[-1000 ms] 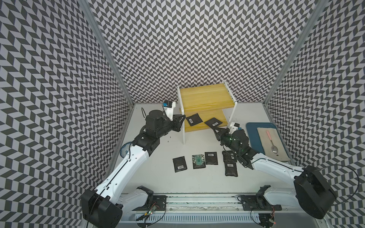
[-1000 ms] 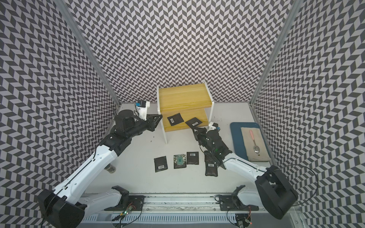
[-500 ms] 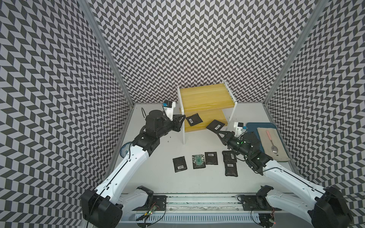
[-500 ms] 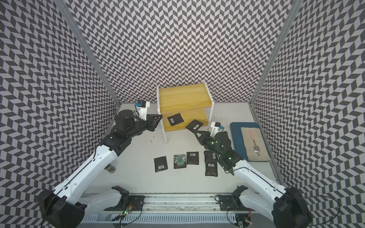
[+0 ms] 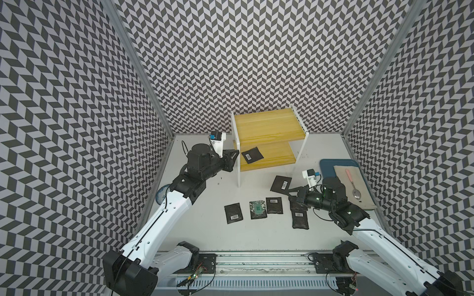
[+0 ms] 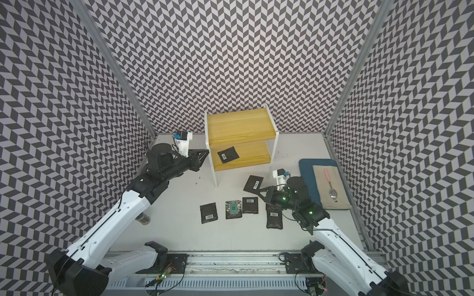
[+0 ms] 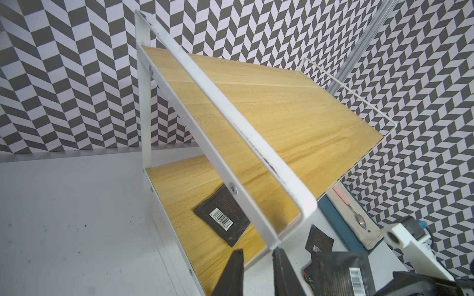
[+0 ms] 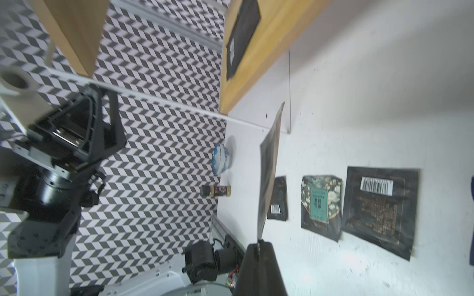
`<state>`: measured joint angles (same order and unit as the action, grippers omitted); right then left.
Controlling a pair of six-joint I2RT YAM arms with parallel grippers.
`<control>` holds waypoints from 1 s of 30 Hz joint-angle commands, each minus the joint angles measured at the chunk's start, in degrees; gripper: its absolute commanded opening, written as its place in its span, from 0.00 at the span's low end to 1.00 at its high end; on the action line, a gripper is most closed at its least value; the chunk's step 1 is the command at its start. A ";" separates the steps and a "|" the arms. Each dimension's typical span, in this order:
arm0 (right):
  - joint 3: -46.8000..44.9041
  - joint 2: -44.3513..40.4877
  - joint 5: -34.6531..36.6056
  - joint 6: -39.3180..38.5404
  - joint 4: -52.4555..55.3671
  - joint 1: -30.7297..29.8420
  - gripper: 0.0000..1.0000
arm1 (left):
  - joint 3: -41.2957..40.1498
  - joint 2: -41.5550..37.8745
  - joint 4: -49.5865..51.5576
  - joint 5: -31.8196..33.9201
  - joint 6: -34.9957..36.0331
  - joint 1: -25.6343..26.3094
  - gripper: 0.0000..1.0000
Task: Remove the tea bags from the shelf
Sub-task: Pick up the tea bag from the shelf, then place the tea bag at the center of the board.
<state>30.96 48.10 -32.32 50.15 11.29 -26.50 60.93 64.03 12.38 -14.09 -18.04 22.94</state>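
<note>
Since a second ago the right gripper (image 5: 291, 191) has drawn back from the shelf (image 5: 269, 128) toward the front of the table (image 5: 205, 230), taking a sachet with it. That held tea bag (image 5: 282, 184) was at the edge of the lower board then. It now hangs clear of the rack, tilted, with its barcode label up in both top views (image 6: 254, 184). The jaws are clenched on one corner, and the right wrist view shows the bag edge-on (image 8: 270, 166), lifted off the table.

The left gripper (image 5: 234, 155) has barely shifted and sits right at the shelf's white front leg. Its jaws are a little apart with nothing between them; whether a fingertip (image 7: 282, 269) touches the leg I cannot tell.

One last tea bag (image 5: 252, 155) lies skewed on the lower yellow board, barcode up — the left wrist view shows it behind the frame bar (image 7: 223, 217).

Six loose sachets lie flat on the table:
- three in a row (image 5: 233, 213), the middle one a green-patterned sachet (image 5: 257, 209);
- three more (image 5: 299, 219) beside the right gripper, one partly hidden under it and one hidden by the arm in the top views.

A blue tray (image 5: 331, 164) with a cloth and a pink-handled spoon (image 5: 355, 189) sits just beside the right arm.
</note>
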 commanded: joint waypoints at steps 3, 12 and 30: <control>-4.02 -3.16 -5.84 -5.32 10.60 0.05 0.00 | 0.07 -1.10 0.42 1.69 -0.33 -0.61 0.24; -12.64 -11.03 -8.77 -3.73 15.64 -0.14 0.00 | -0.19 -0.85 -0.04 1.71 -0.34 -0.61 0.24; -17.70 -1.67 -7.86 -4.03 7.77 -2.90 0.00 | -0.41 -0.54 -0.17 1.78 -0.68 -0.66 0.24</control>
<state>13.19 44.99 -40.88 47.27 22.85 -28.97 60.93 64.03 12.43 -14.11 -18.09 22.85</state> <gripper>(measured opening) 0.042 0.239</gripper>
